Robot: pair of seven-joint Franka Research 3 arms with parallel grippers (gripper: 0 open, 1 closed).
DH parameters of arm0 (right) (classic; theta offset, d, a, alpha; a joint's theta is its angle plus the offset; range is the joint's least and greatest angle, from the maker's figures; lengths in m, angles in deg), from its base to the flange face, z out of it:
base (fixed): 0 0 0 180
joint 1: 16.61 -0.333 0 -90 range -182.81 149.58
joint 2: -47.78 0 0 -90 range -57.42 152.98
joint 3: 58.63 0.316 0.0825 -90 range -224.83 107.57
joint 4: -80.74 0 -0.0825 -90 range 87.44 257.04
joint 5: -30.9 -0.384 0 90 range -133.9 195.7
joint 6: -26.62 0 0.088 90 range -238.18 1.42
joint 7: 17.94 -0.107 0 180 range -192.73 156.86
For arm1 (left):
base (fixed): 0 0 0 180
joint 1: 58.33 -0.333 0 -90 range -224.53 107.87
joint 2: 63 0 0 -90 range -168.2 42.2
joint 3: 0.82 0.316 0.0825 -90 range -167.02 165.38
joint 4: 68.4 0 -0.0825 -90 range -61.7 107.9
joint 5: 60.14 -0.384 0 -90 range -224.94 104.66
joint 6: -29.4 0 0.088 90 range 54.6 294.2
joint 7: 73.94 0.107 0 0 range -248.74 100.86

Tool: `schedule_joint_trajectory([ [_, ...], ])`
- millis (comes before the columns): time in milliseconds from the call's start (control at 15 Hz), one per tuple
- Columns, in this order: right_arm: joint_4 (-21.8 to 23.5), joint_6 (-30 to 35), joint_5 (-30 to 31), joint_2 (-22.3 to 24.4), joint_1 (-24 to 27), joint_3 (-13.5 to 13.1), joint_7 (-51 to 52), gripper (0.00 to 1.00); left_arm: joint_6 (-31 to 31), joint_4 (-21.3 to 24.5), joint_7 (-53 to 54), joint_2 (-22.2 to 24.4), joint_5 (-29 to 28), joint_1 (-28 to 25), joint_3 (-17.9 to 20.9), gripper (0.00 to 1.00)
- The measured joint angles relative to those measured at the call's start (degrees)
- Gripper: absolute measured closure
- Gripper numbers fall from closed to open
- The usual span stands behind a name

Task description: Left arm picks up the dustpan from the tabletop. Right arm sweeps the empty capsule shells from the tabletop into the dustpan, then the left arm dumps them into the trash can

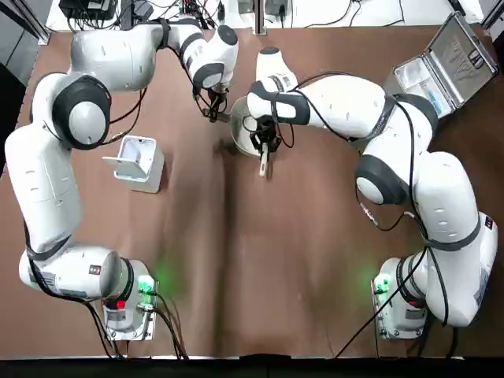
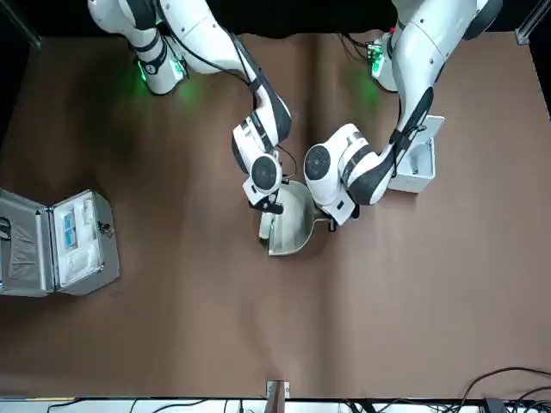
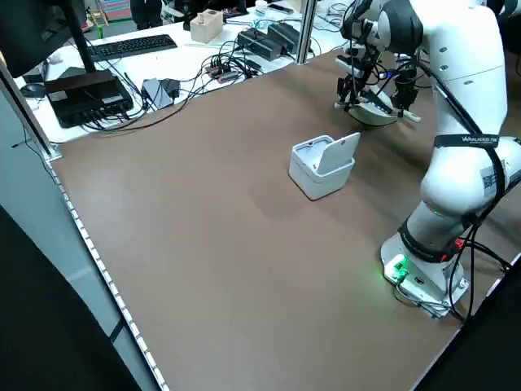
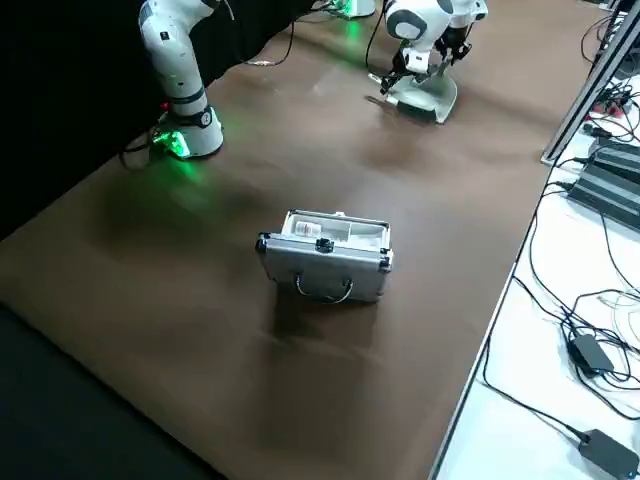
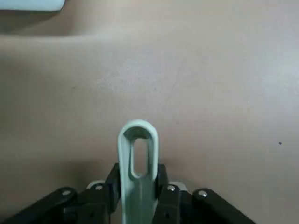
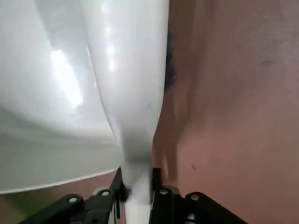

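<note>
Showing the cream dustpan [image 2: 293, 225], its looped handle clamped by the left gripper [image 5: 135, 186]; right gripper [image 6: 135, 186] grasping the brush [image 6: 128, 93].

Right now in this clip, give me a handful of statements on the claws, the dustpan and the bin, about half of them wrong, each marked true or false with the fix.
1. The left claw is shut on the dustpan by its handle. True.
2. The right claw is open and holds nothing. False: it is shut on a slim white brush, held right at the dustpan.
3. The trash can stands on the left arm's side of the table with its lid up. True.
4. The silver case is closed. False: it lies open on the right arm's side.
5. The dustpan is over the trash can. False: it is out at mid-table, apart from the can.
</note>
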Motion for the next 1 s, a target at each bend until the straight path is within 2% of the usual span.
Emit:
schedule_joint_trajectory([
  [800, -5.9, 0.49, -0.55, -3.17, 0.17, 3.48, 0.0, 0.74, -0.02, -0.28, 0.0, -0.14, 0.0, -0.03, 0.15, 0.66],
  [1000, -6.72, 0.22, -3.89, -3.54, 0.18, 3.8, 0.02, 0.74, -0.02, -0.32, 0.0, -0.17, 0.0, -0.03, 0.15, 0.66],
])
